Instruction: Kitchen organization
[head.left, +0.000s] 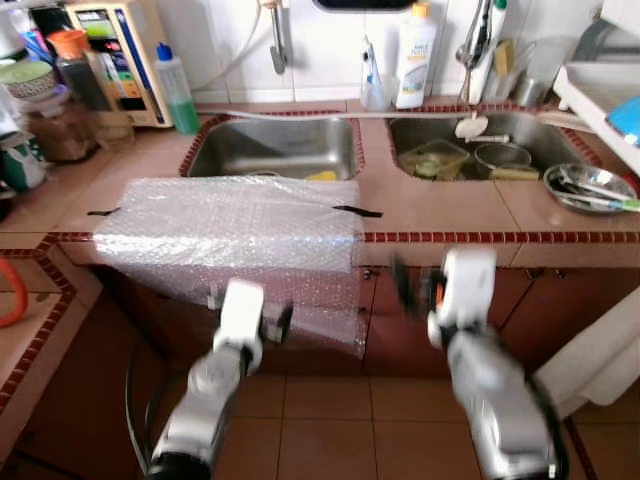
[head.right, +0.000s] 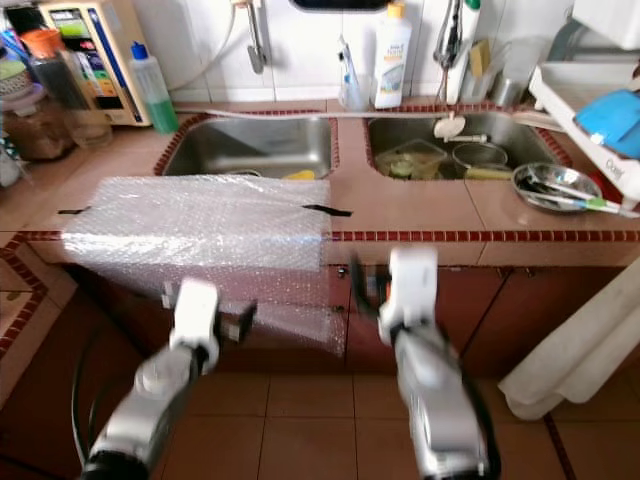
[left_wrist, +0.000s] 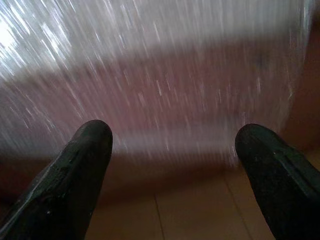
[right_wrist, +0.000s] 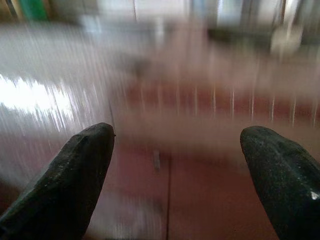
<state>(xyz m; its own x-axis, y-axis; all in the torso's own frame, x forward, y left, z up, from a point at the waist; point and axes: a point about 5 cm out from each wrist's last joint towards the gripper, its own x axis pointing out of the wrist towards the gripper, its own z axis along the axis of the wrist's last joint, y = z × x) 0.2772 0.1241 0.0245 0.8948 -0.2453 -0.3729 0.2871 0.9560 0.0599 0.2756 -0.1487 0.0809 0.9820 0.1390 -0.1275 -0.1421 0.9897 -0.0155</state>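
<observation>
From the head views, a sheet of bubble wrap (head.left: 235, 225) lies taped across the tiled worktop (head.left: 440, 210) in front of the left sink (head.left: 275, 148), its long side running along the worktop edge and its front part hanging down over the cupboard doors. The left pincer (head.left: 270, 322) is raised just before the hanging flap, nearer to it than the right pincer (head.left: 418, 285), which is up beside the sheet's right edge, in front of the cupboard. A dish of cutlery (head.left: 588, 188) sits well off to the right.

In the left wrist view, the left pincer's fingers (left_wrist: 75, 170) are spread wide with nothing between them, and the blurred wrap lies straight ahead.

In the right wrist view, that pincer's fingers (right_wrist: 75, 170) are likewise apart and empty; the wrap lies off to one side, so I judge the left arm better placed to take the flap.
</observation>
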